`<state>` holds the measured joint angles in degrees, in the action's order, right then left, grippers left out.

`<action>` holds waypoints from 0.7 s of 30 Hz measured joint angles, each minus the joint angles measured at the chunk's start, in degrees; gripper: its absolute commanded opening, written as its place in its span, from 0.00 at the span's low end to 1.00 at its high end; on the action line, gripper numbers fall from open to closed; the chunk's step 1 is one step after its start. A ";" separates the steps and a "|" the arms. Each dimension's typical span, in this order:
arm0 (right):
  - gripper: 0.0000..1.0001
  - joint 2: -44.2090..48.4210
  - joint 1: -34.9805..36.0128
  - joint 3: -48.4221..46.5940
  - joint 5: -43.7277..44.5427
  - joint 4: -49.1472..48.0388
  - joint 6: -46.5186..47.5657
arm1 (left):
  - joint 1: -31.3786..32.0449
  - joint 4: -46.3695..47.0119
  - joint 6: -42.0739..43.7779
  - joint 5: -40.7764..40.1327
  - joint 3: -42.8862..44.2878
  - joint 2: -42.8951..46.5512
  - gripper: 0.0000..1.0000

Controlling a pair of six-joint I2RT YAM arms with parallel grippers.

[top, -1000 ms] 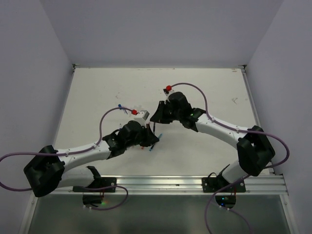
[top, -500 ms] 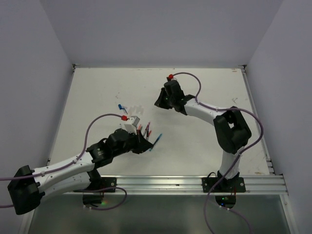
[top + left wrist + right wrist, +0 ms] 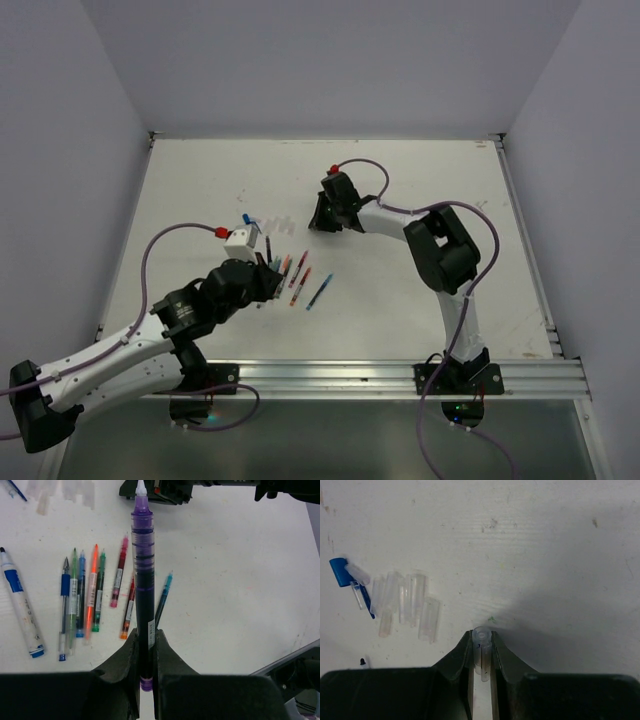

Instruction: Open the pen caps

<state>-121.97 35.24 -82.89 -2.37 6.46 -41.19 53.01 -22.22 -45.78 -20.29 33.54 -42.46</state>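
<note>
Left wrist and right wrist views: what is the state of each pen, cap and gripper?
purple pen: uncapped, gripped.
left gripper: shut on purple pen.
clear cap: off, gripped.
right gripper: shut on clear cap.
loose caps: lying on table.
other pens: lying on table.

From here I see a scuffed white worktop (image 3: 200,180), boxed by 3 plain pale grey-lilac walls (image 3: 320,60) at its left, far and right edges. A ribbed aluminium rail (image 3: 340,375) runs along its near edge. Light falls soft and even.
</note>
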 measured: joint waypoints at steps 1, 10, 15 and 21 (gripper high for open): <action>0.15 -0.55 0.00 -0.31 -0.24 0.00 -0.02 | 0.00 -0.37 0.33 -0.66 0.39 0.02 0.00; 0.39 -3.45 0.57 -3.74 -4.26 -2.21 -0.90 | 0.00 -2.75 1.90 -2.32 0.92 -0.09 0.00; 0.45 -3.54 1.14 -3.87 -6.12 -2.56 -1.11 | 0.00 -1.51 2.12 0.04 0.76 -1.33 0.00; 0.49 -3.08 1.22 -3.67 -6.12 -2.38 -0.79 | 0.00 3.82 3.80 7.10 -0.02 -5.49 0.00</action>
<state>-125.05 36.47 -86.56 -8.49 4.08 -41.98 53.01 -18.39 -41.98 -13.19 33.52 -47.94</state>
